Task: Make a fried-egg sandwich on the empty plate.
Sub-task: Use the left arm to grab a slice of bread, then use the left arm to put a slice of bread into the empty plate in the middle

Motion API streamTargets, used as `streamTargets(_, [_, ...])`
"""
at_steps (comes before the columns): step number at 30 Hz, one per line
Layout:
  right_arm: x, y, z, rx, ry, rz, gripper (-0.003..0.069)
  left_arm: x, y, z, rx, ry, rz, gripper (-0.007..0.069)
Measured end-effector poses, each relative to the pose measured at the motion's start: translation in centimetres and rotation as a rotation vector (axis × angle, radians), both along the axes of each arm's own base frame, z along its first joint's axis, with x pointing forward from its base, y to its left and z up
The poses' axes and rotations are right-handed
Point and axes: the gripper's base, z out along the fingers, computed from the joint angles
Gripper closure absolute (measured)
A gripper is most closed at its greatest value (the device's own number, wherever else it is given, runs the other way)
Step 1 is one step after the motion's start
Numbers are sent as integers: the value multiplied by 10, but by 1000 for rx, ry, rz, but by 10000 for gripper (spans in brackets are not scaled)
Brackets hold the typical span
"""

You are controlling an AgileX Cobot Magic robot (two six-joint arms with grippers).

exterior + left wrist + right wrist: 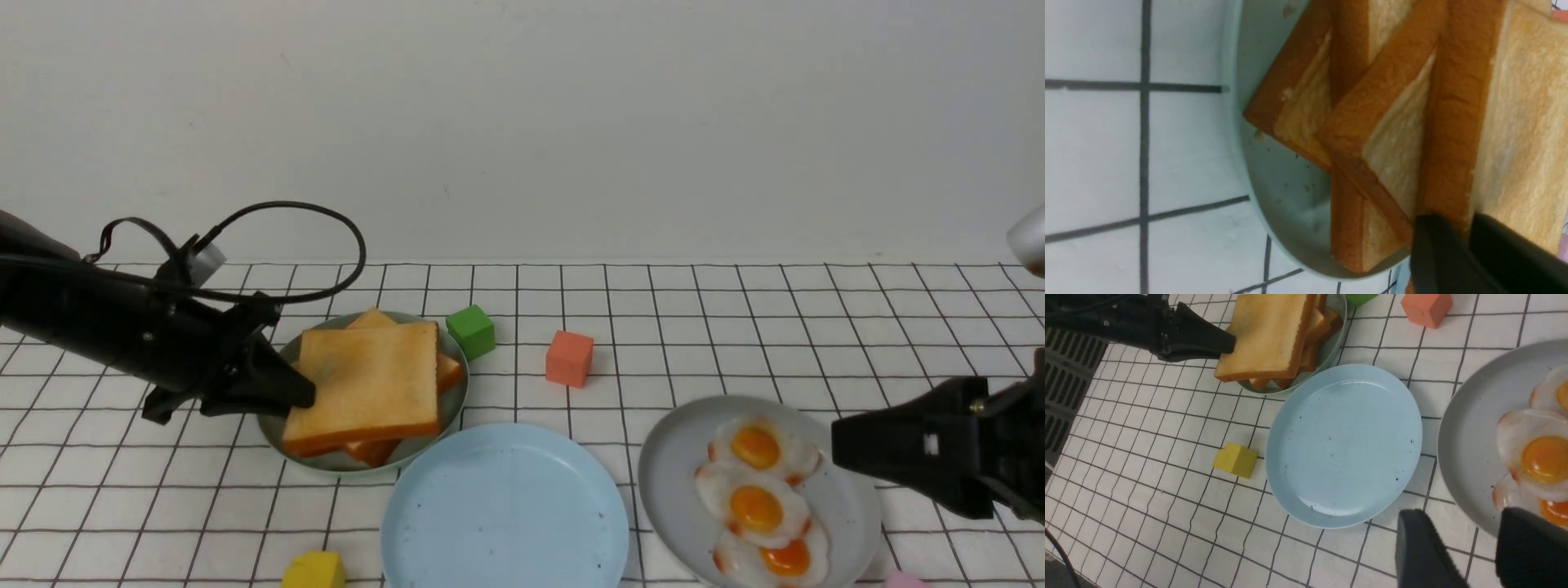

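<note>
Now, in the front view, we note the left gripper [304, 394] clamped on the nine o'clock edge of the top toast [367, 384], the crust pinched between its fingers [1437, 253]. That slice tops the stack [449, 371] in the green plate [326, 459], at ten o'clock from the blue plate [506, 506]. Three eggs [755, 506] lie on the grey plate [669, 474], at the blue plate's three o'clock. The right gripper [841, 445] hovers at the grey plate's three o'clock rim, jaws parted, gripping nothing.

no text, label, brand, number or sign can be read anywhere.
</note>
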Motion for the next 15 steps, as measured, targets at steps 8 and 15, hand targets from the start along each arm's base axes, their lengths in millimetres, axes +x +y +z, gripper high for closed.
streamTargets(8, [0, 0, 0, -1, 1, 2, 364, -14, -7, 38, -39, -78, -83, 618])
streamTargets(15, [0, 0, 0, -6, -1, 6, 364, -61, -56, 51, -171, -139, -91, 618])
